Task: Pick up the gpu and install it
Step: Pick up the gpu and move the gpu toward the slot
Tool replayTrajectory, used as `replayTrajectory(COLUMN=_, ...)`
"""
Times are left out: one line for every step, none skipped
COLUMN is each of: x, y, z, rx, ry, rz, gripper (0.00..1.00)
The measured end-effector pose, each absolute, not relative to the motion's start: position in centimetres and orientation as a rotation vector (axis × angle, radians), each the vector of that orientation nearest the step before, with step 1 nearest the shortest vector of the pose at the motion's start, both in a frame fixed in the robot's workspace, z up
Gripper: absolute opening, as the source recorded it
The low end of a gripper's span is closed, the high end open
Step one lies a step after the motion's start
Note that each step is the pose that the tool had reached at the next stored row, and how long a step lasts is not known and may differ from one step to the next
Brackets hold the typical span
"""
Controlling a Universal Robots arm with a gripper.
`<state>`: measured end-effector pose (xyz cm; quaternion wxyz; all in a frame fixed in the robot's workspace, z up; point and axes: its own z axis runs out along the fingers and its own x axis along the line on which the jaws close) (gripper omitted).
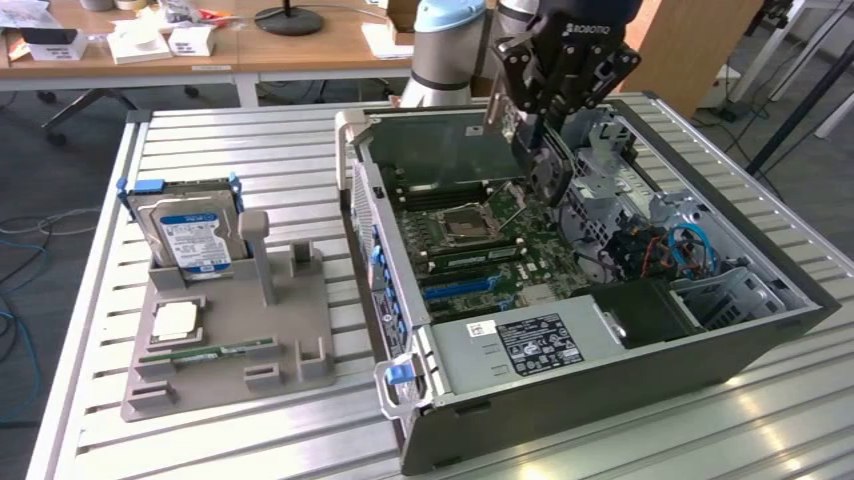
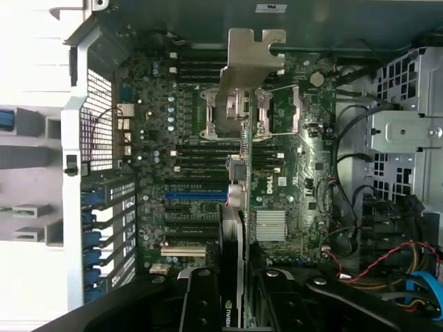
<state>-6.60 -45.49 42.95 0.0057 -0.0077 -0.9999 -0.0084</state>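
The gpu (image 1: 549, 176) is a thin dark card hanging on edge inside the open computer case (image 1: 400, 400), over the far part of the motherboard (image 1: 461, 255). My gripper (image 1: 537, 128) comes down from above and is shut on the card's upper edge. In the wrist view the gpu (image 2: 234, 228) appears edge-on between my black fingers (image 2: 201, 301), its silver metal bracket (image 2: 252, 52) pointing away over the CPU socket (image 2: 249, 111). The card hovers high above the motherboard, well away from the blue slot (image 2: 197, 196). Its edge does not touch a slot.
A grey parts holder (image 1: 287, 330) on the slatted table at the exterior view's left carries a silver hard drive with a blue label (image 1: 194, 235), a CPU chip (image 1: 175, 320) and a green memory stick (image 1: 207, 352). The power supply (image 1: 534, 345), drive cage and cable bundles (image 1: 681, 250) crowd the case.
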Motion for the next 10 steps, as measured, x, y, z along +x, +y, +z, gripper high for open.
replayTrajectory(x=-6.4, y=-45.5, z=43.0, rx=-0.024, ry=-3.130, rz=-0.026, gripper=0.26)
replayTrajectory(x=-6.1, y=-45.5, z=42.9, rx=-0.024, ry=-3.130, rz=-0.026, gripper=0.26)
replayTrajectory(x=-5.9, y=-45.5, z=42.9, rx=-0.024, ry=-3.130, rz=-0.026, gripper=0.26)
replayTrajectory(x=-5.7, y=-45.5, z=42.9, rx=-0.024, ry=-3.130, rz=-0.026, gripper=0.26)
replayTrajectory(x=-5.5, y=-45.5, z=43.0, rx=-0.024, ry=-3.130, rz=-0.026, gripper=0.26)
replayTrajectory(x=-5.4, y=-45.5, z=42.9, rx=-0.024, ry=-3.130, rz=-0.026, gripper=0.26)
replayTrajectory(x=-5.4, y=-45.5, z=43.0, rx=-0.024, ry=-3.130, rz=-0.026, gripper=0.26)
replayTrajectory(x=-5.4, y=-45.5, z=42.9, rx=-0.024, ry=-3.130, rz=-0.026, gripper=0.26)
replayTrajectory(x=-5.4, y=-45.5, z=42.9, rx=-0.024, ry=-3.130, rz=-0.026, gripper=0.26)
replayTrajectory(x=-5.4, y=-45.5, z=42.9, rx=-0.024, ry=-3.130, rz=-0.026, gripper=0.26)
